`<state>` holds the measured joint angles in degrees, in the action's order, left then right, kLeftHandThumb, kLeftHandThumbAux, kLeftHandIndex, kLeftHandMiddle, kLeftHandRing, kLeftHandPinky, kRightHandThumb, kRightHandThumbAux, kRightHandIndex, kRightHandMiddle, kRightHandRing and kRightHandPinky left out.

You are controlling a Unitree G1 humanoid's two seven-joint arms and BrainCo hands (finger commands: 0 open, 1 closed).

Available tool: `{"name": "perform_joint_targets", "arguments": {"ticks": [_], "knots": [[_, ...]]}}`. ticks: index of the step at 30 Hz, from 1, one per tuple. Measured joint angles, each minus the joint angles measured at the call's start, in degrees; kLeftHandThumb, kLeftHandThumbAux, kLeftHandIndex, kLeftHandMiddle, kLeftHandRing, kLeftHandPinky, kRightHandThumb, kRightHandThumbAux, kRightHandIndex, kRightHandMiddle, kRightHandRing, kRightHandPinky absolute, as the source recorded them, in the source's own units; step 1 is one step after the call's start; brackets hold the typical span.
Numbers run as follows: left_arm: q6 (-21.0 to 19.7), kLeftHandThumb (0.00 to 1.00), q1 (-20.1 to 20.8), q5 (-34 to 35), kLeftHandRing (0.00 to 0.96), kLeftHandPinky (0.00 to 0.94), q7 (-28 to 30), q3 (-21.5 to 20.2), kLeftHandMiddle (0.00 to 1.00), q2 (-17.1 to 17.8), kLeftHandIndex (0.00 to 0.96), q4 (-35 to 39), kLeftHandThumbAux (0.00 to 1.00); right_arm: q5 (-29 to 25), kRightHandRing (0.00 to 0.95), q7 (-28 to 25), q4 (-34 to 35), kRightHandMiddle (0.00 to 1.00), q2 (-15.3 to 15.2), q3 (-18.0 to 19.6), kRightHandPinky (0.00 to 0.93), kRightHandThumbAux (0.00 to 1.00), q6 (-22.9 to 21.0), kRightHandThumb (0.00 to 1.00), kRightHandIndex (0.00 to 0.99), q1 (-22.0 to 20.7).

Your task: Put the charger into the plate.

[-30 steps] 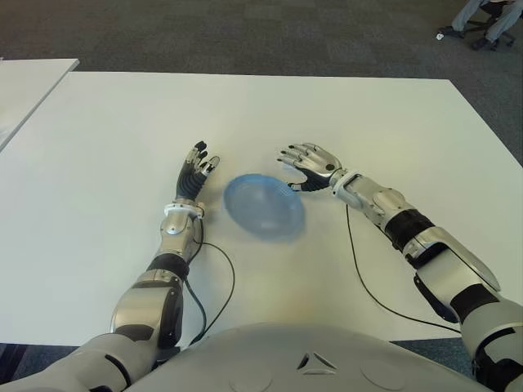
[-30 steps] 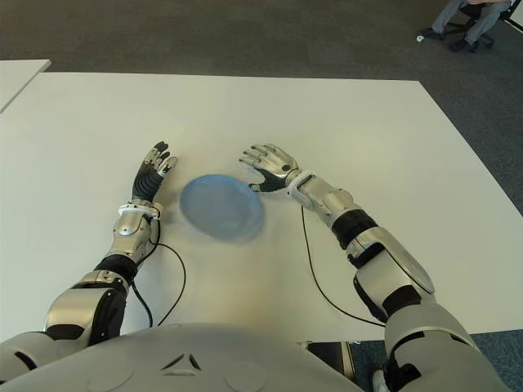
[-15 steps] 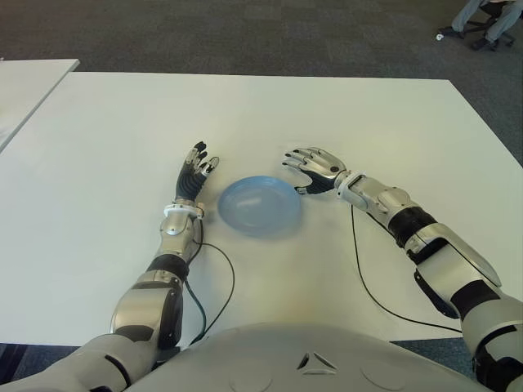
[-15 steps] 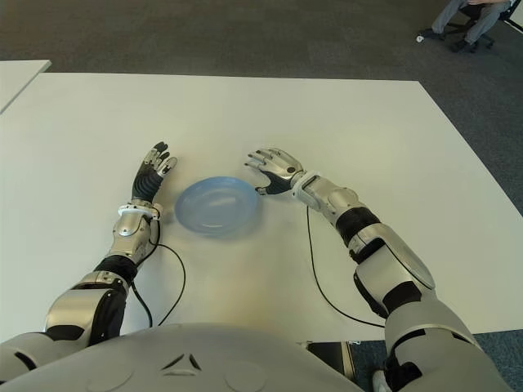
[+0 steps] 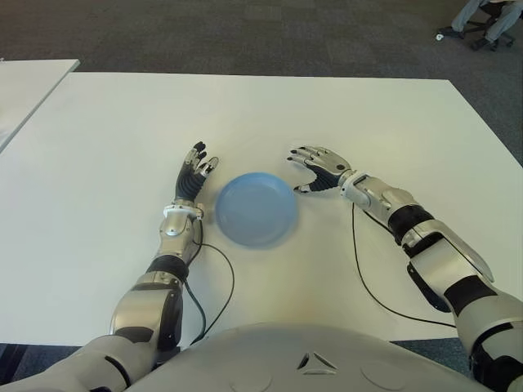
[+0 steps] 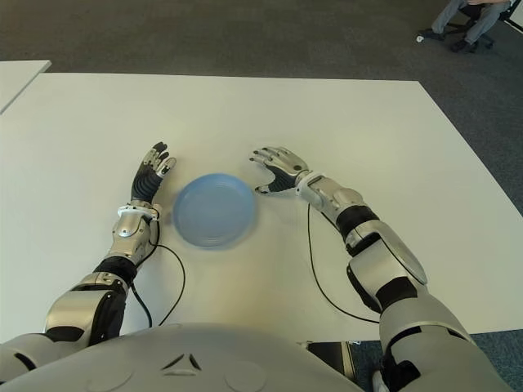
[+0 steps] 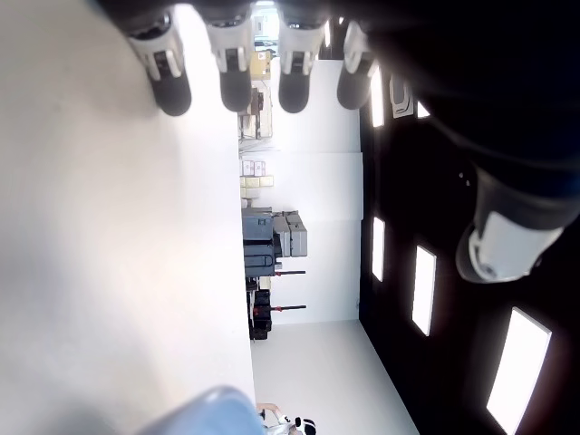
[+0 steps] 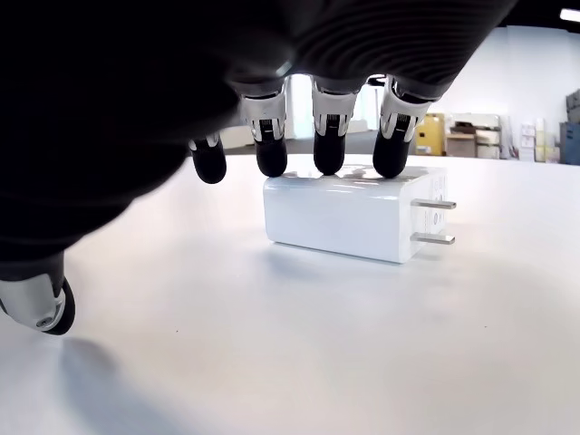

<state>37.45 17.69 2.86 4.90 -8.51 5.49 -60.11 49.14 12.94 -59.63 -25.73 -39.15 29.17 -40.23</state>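
A white charger (image 8: 349, 216) with two prongs lies on the white table (image 5: 368, 114); I see it only in the right wrist view, because my right hand hides it in the eye views. My right hand (image 5: 317, 167) hovers over it with fingers spread, and the fingertips (image 8: 328, 149) reach just over the charger's top edge without gripping it. The blue plate (image 5: 256, 208) lies flat just left of that hand. My left hand (image 5: 194, 175) shows open, fingers straight, at the plate's left side.
A black cable (image 5: 368, 286) trails along the table from my right arm, and another (image 5: 216, 286) loops by my left forearm. A second table (image 5: 33, 82) stands at far left. A person's legs (image 5: 482, 20) show on the carpet at far right.
The plate was tipped up and moving a second ago; now it lies flat, slightly further left. My right hand has drawn a little to the right, away from the plate.
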Motion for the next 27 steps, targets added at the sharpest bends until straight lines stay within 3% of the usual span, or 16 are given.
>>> {"name": "perform_joint_targets", "arguments": {"ticks": [27], "knots": [[0.0, 0.0, 0.0, 0.4, 0.063, 0.067, 0.7, 0.1, 0.073, 0.5, 0.0, -0.2, 0.503, -4.5, 0.0, 0.0, -5.3, 0.0, 0.3, 0.8, 0.0, 0.435, 4.4, 0.0, 0.0, -1.2]]}}
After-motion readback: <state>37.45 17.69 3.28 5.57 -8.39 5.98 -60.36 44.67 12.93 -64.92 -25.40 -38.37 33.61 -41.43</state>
